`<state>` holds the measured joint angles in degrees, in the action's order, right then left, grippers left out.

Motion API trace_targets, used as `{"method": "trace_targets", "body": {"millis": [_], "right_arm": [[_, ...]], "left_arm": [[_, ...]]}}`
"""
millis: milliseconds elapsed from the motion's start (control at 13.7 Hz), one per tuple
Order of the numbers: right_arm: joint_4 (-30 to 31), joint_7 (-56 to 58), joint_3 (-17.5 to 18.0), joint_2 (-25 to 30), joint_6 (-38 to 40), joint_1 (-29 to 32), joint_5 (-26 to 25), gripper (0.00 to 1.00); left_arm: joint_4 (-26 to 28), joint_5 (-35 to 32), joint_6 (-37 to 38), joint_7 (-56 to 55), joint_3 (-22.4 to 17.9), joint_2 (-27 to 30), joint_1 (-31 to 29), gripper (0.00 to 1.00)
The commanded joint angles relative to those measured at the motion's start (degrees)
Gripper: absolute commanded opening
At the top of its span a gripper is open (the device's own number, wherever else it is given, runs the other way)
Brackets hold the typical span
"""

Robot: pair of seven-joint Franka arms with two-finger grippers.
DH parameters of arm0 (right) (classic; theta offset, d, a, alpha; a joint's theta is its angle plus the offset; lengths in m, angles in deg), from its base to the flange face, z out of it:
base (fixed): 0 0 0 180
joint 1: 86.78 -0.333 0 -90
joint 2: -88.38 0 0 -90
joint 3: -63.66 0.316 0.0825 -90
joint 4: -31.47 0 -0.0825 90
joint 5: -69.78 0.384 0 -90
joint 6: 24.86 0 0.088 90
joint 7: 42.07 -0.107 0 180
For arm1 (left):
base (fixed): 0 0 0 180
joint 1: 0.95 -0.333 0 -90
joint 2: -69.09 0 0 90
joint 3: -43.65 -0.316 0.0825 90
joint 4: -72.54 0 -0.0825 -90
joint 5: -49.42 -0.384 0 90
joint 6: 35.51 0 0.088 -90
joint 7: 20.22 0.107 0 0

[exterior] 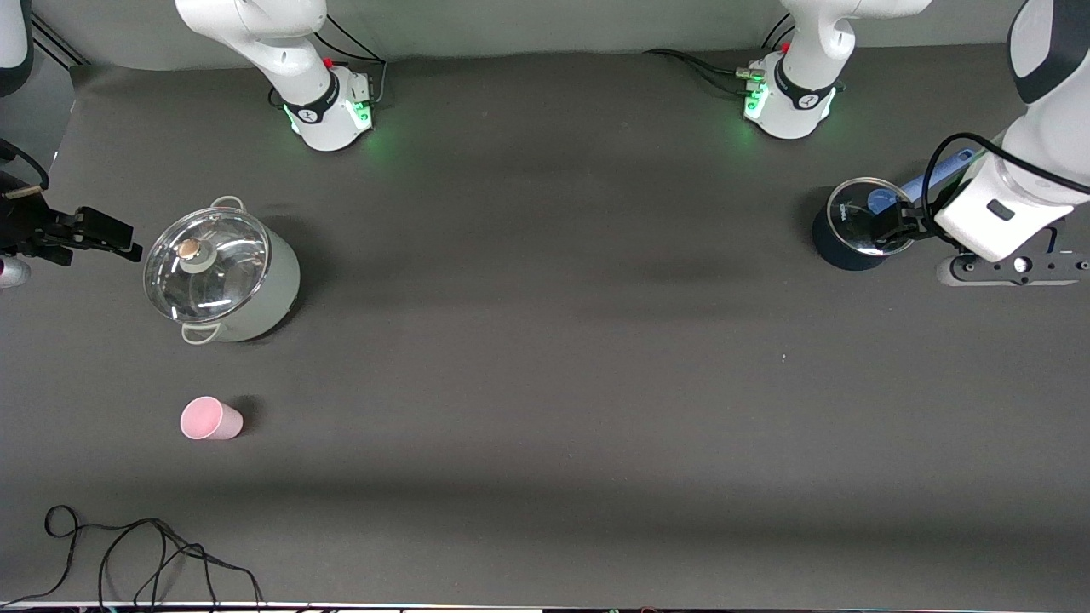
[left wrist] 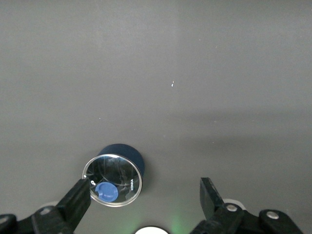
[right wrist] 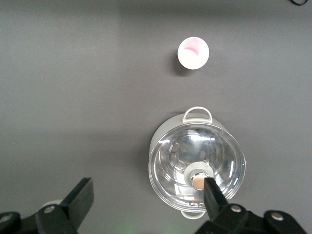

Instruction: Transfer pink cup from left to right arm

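Both arms raised, waiting: left gripper (left wrist: 144,195) and right gripper (right wrist: 148,197) spread wide; pink cup (exterior: 210,419) on table.

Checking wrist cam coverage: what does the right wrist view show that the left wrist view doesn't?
Right wrist only: the pink cup standing alone, and the pale green pot with its glass lid, under the open right gripper. Left wrist only: the dark blue pot with a glass lid, under the open left gripper. Both: the dark table, and neither gripper holds anything.
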<state>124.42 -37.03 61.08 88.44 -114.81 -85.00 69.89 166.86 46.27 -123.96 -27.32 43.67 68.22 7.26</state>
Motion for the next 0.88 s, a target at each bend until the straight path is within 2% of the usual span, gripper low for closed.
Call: {"method": "trace_targets", "body": {"millis": [0, 802], "right_arm": [[0.22, -0.99, -0.31, 0.47, -0.41, -0.64, -0.46, 1.0], [0.13, -0.47, -0.75, 0.56, -0.23, -0.46, -0.37, 1.0]], "left_arm": [[4.2, -0.1, -3.56, 0.77, -1.69, 3.07, 1.9, 1.0], [4.11, 0.16, -3.75, 3.23, -1.69, 2.45, 1.11, 1.0]]}}
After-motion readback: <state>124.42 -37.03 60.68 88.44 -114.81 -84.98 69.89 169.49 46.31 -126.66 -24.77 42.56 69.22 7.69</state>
